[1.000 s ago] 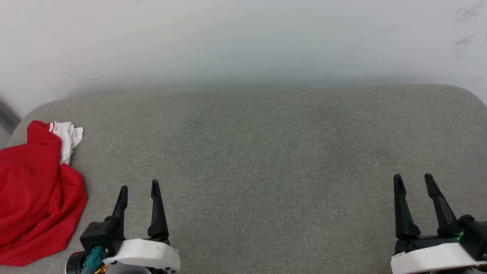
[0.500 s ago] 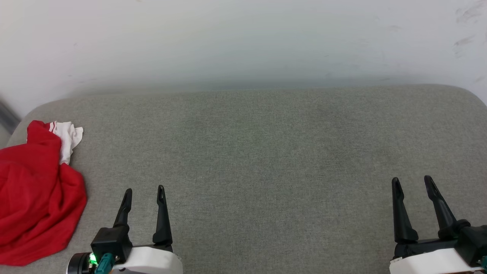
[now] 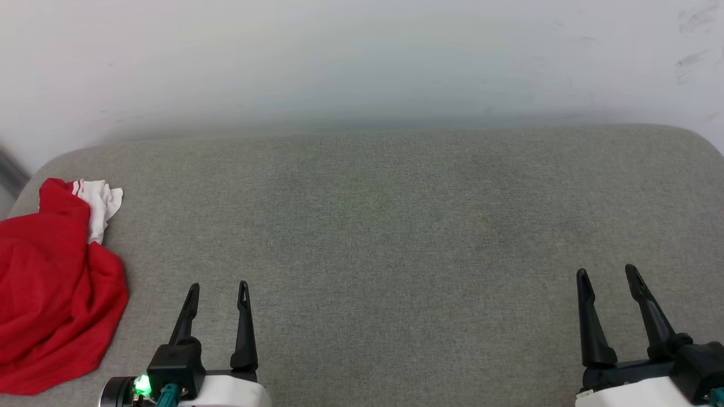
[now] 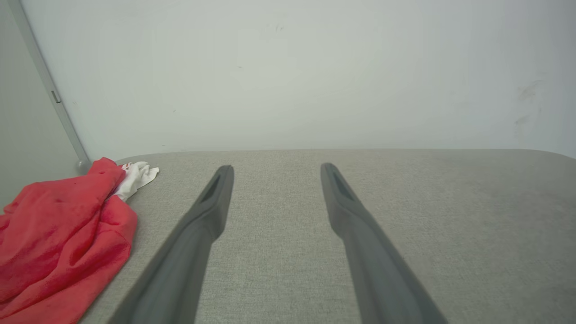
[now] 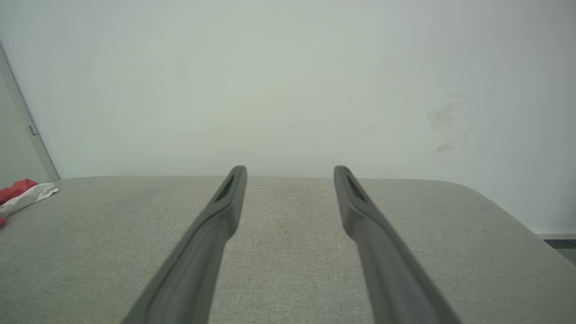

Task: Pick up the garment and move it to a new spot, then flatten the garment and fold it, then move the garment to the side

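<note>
wall: plain matt white painted wall across the top of the head view, meeting the surface along a soft shadowed line.
marks: faint grey scuff marks in the wall's upper right corner.
surface: wide grey woven-fabric padded surface with rounded far corners, filling the lower part.
left edge: slim grey strip slanting down the upper left of the left wrist view, beside a duller grey panel.
light: soft and even.

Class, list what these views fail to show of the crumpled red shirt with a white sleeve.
- Head view: the crumpled red shirt runs off the left edge.
- Left wrist view: left and bottom edges cut it.
- Right wrist view: a small scrap at the left edge.
- Print: buried in folds.
</note>
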Available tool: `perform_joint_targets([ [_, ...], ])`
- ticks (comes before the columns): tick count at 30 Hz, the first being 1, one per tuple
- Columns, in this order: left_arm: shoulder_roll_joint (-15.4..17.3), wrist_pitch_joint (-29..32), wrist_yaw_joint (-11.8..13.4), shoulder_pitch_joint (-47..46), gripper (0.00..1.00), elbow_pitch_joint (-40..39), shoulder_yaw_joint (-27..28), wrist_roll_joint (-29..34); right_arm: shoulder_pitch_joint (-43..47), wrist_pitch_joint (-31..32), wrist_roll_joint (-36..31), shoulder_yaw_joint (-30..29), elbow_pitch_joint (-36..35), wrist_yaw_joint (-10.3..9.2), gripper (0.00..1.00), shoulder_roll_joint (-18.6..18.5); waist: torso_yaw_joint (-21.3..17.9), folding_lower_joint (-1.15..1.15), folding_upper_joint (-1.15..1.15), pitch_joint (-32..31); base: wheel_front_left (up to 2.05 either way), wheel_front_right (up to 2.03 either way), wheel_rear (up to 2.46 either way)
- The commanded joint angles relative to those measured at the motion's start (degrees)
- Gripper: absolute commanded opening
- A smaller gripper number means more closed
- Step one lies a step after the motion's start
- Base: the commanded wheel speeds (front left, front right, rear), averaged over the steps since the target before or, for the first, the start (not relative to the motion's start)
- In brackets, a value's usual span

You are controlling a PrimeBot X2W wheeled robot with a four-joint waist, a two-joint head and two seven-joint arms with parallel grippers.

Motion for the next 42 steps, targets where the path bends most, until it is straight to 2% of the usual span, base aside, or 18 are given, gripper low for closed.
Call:
perform_joint_targets([
  [1,-0.08,-0.34,-0.07,0.46,1.0,-0.03,0.13,0.94,0.7,-0.48,-0.23,-0.02,-0.13,0.0,1.0,-0.05,-0.01,0.0,0.0,0.0,0.0,0.0,0.0],
  [8,-0.15,-0.41,-0.13,0.61,1.0,0.49,0.26,0.61,0.97,-0.52,1.56,-0.31,0.8,0.0,1.0,-0.05,-0.03,0.0,0.0,0.03,0.0,0.0,0.0],
  [21,-0.13,-0.41,0.36,-0.28,1.0,1.33,0.27,0.0,0.99,-0.51,0.81,0.04,0.62,0.0,1.0,-0.04,1.2,0.0,0.0,0.25,0.0,0.0,0.0],
  [30,-0.12,-0.41,0.55,0.08,1.0,1.19,1.75,-1.73,1.36,-0.51,0.0,1.07,-0.24,0.0,1.0,-0.03,6.41,0.0,0.0,0.25,0.0,0.0,0.0],
  [42,-0.13,-0.41,1.65,-0.23,1.0,0.8,2.9,-3.38,1.02,-0.51,-2.43,1.44,-1.31,0.0,1.0,-0.03,16.84,0.0,0.0,0.93,0.0,0.0,0.0],
])
